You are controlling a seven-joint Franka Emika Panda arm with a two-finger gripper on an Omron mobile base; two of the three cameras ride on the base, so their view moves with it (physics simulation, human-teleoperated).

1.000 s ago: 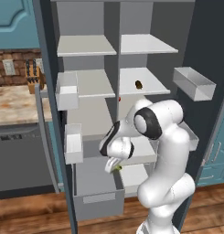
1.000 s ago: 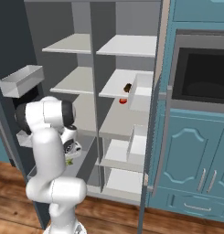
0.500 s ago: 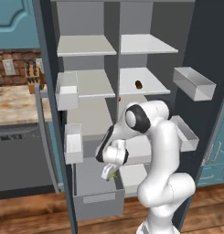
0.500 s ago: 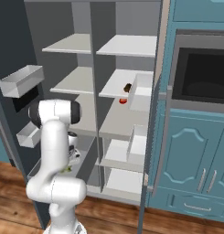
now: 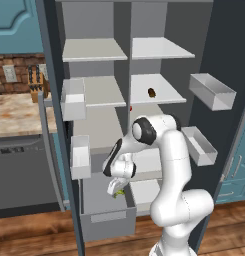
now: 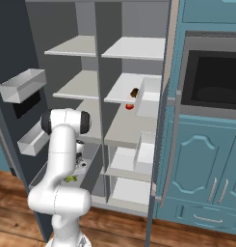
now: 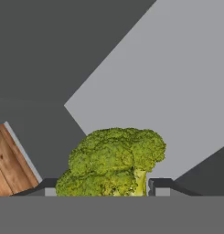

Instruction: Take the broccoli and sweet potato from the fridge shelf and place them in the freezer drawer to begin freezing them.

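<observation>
gripper (image 5: 117,189): low over the open freezer drawer, fingers drawn in narrow on the broccoli; the hand view shows a finger tip (image 7: 160,187) on either side of the clump.
broccoli (image 7: 114,161): held between the tips, inside the drawer's mouth and above its grey floor; whether it touches the floor cannot be told. In the right base view a green speck (image 6: 71,179) sits low in the drawer.
broccoli handling (judgement): light and lumpy, florets crumbly and yielding, stalk firmer. Best pinched across the body near the stalk, as now; a hard squeeze would likely shed bits.
freezer drawer (image 5: 107,221): pulled out at the near bottom left of the fridge, deep grey box, plain front panel, room inside.
sweet potato (image 5: 151,92): far, on the right-hand middle shelf, dark oblong lump lying alone, well apart from the arm.
sweet potato handling (judgement): denser and stiffer than the broccoli, smooth skin, apt to roll. Take across the short width at the middle, not by the tapered ends.
door bins (image 5: 212,91): on both open doors, clear of the work.
</observation>
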